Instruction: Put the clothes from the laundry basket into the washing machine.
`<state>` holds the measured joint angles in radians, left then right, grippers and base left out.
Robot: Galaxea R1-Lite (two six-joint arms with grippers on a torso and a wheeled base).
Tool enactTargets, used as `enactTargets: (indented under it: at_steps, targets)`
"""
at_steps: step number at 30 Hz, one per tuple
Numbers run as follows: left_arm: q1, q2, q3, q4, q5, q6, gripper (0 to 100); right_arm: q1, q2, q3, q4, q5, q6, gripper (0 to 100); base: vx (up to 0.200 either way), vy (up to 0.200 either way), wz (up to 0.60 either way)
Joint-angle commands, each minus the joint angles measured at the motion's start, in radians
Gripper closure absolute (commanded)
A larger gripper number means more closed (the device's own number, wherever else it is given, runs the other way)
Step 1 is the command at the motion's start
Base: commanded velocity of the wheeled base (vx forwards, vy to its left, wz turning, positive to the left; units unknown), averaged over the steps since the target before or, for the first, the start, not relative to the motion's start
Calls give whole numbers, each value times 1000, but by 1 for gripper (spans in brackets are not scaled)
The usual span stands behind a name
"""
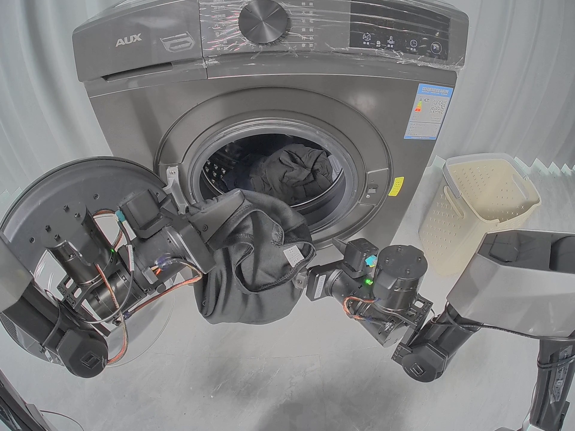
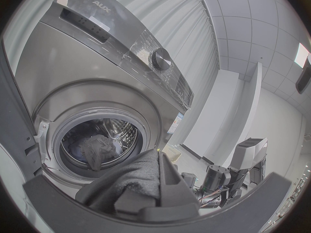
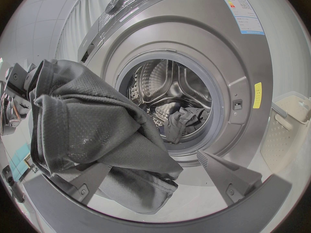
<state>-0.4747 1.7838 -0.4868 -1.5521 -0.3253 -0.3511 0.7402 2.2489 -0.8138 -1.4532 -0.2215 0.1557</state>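
A grey front-loading washing machine (image 1: 132,109) stands on the floor with its round door (image 1: 60,211) swung open to the left. Inside the drum (image 3: 168,91) lies a crumpled black garment (image 1: 293,172). Just in front of the opening, the left claw (image 1: 209,216) is clenched on the top edge of a dark grey mesh garment (image 1: 257,270), which hangs down in loose folds below the drum's rim. The right claw (image 1: 302,279) sits at the garment's lower right edge, released, its fingers (image 3: 226,175) spread wide with the cloth draped over one of them. A cream perforated plastic laundry basket (image 1: 443,228) stands on the floor to the right of the machine.
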Motion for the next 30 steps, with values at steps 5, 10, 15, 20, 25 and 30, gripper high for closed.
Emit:
enactTargets:
  at_steps: [5, 10, 15, 20, 25, 30]
  targets:
    - [-1, 2, 2, 0, 0, 0, 100, 33, 31, -13, -38, 31, -4, 100, 0, 0, 0]
    - [1, 0, 1, 0, 0, -2, 100, 33, 31, -18, -39, 30, -2, 100, 0, 0, 0]
    - [2, 3, -1, 0, 0, -12, 100, 31, 11, 2, -39, 24, -1, 100, 0, 0, 0]
    - [10, 9, 2, 0, 2, -31, 100, 33, -72, 93, -36, 19, -2, 100, 0, 0, 0]
    - [39, 37, -3, 0, -3, -34, 100, 33, -158, 203, -33, 19, -2, 100, 0, 0, 0]
    - [57, 57, -4, 0, -8, -37, 0, 27, -233, 236, -22, 21, -4, 100, 0, 0, 0]
